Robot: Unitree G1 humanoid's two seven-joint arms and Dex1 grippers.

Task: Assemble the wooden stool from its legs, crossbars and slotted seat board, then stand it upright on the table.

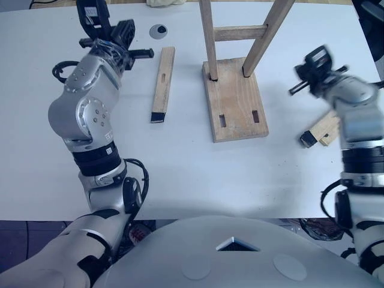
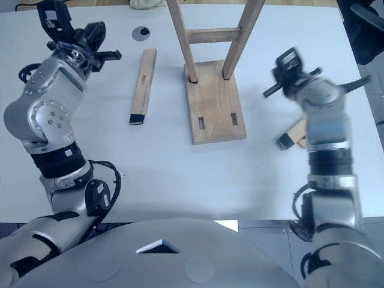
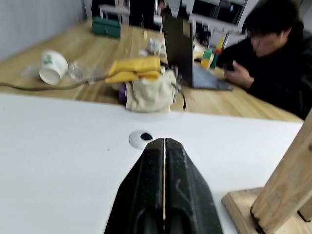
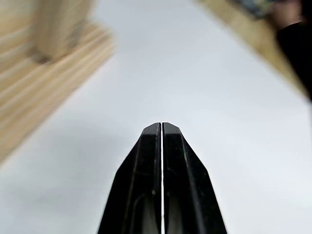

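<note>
White tabletop (image 1: 180, 174): pale slotted wooden seat board (image 1: 235, 102) upper centre; loose wooden leg (image 1: 163, 84) upper left; bare stretch across lower frame. Left gripper (image 3: 164, 144), right gripper (image 4: 161, 127): both clenched.

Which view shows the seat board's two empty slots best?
The right eye view: the whole seat board lies unobstructed, both empty slots plain. The left eye view matches it. The left wrist view catches one corner, the right wrist view a blurred edge.

Left arm bent, elbow lifted; the left hand (image 3: 164, 142) hangs near the far-left corner of the table (image 1: 180, 174), fingers pressed together on nothing. Right forearm rises by the right edge, the right hand (image 4: 162, 126) likewise closed, empty.
</note>
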